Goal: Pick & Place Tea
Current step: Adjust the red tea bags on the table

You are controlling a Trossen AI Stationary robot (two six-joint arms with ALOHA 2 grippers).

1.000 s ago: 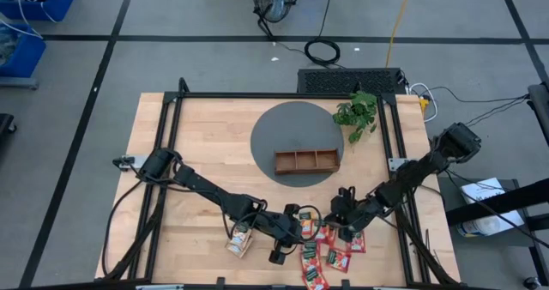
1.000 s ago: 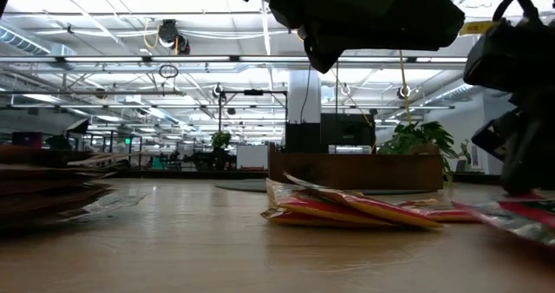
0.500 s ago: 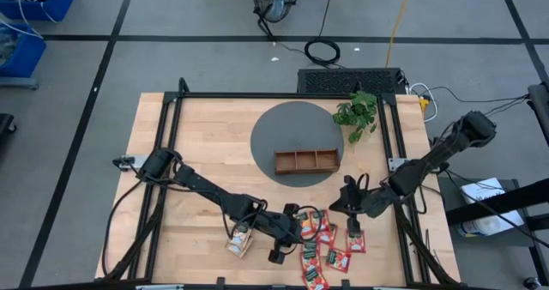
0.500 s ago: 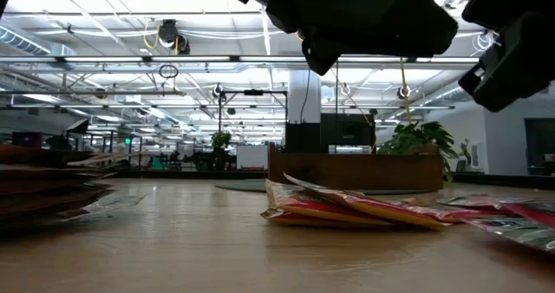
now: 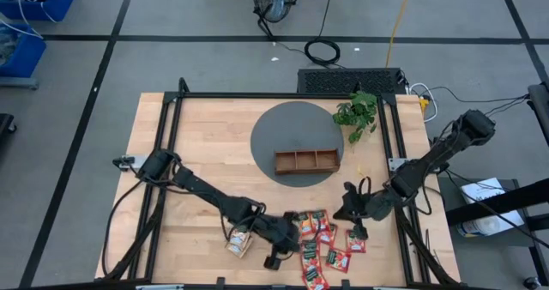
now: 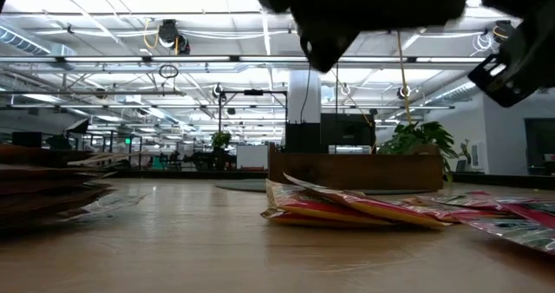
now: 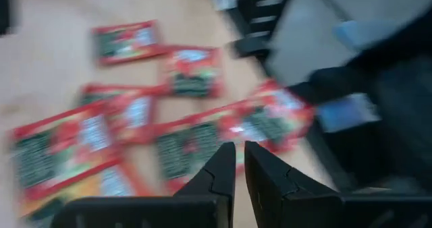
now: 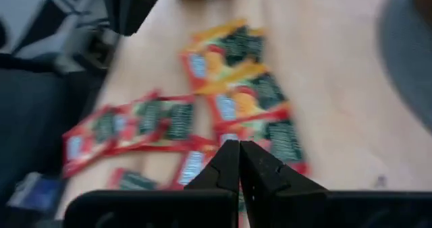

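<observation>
Hovering over the tea sachets (image 5: 324, 249) scattered near the table's (image 5: 206, 153) front edge, the right hand (image 5: 353, 211) is closed and empty; it should be opening wide before descending onto one sachet.

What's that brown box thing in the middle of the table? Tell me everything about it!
The wooden tray is a low, long brown box that looks like wood, open on top and split by thin walls into three compartments in a row. All three look empty. It sits flat on the dark grey round mat, near that mat's front edge, with the small green plant off to one side. Nothing touches it; both arms and the tea sachets are nearer the table's front edge.
</observation>
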